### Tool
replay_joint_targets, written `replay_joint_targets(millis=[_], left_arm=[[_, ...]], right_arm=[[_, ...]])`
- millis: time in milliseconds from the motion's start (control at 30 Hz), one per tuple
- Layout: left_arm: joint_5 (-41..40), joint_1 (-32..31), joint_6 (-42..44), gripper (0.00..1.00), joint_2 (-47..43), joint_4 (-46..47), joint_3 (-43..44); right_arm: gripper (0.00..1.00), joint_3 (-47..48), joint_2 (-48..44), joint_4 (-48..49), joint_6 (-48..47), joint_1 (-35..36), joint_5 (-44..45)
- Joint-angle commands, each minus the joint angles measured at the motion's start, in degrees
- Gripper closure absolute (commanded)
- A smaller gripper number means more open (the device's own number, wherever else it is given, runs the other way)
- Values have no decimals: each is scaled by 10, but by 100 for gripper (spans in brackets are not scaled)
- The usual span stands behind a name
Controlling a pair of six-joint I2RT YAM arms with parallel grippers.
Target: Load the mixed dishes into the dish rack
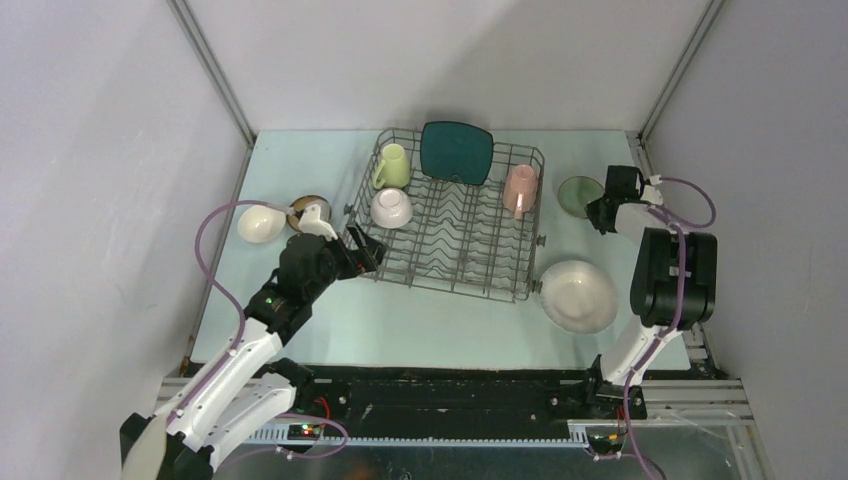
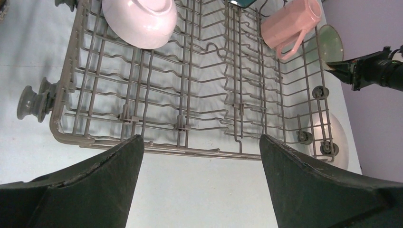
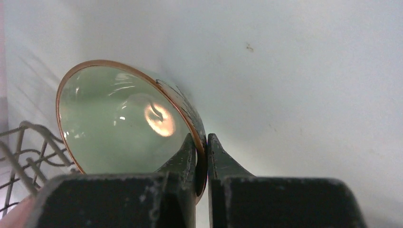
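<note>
1. Four dishes are already in the rack (image 1: 450, 225). The teal plate (image 1: 456, 150) stands at its 12 o'clock edge, the yellow-green mug (image 1: 392, 166) is at 10 o'clock, the first white bowl (image 1: 391, 207) at 9 o'clock, and the pink cup (image 1: 520, 188) at 2 o'clock.
2. Four more are out on the table (image 1: 420, 320), so I judge the job about half done.
3. The green bowl (image 3: 119, 118) is the one in hand, just off the rack's 3 o'clock side. My right claw (image 3: 202, 142) is pinching its rim, one finger inside and one outside. The bowl tips toward the wrist camera, but I cannot tell whether it is clear of the table.
4. The white plate (image 1: 578, 296) lies flat near the rack's 5 o'clock corner, not yet loaded.
5. The second white bowl (image 1: 260, 222) and the brown bowl (image 1: 306, 204) wait close together out at 9 o'clock. My left arm partly hides the brown one.
6. My left claw (image 2: 200, 141) is spread wide and holds nothing. It sits by the rack's 8 o'clock corner, facing across the tines.
</note>
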Motion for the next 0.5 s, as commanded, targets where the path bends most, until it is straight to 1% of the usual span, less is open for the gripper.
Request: replay_joint_targets(millis=[0,133,233,300,333,367,433,467], left_arm=[[21,-13,16,2,-5,19,12],[21,-31,20,2,-5,16,17],[20,-42,27,2,-4,20,19],[2,-64,41,2,-4,13,27],[-7,-71,46,2,-4,9,37],[-29,-87,57,2,-5,1,42],[-55,-104,68,2,-5,-7,55],[-61,-108,71,2,-4,-10,62]], right_arm=[[100,8,-112,-7,-3,22,85],[100,8,-177,-39,-20,39,146],[100,8,-220,-52,-63,60,188],[100,8,-253,-58,-92,77,213],[100,8,-273,-60,-102,104,224],[100,8,-282,-61,-121,115,226],[100,8,-307,-68,-140,161,223],[100,8,-321,-75,-147,172,222]])
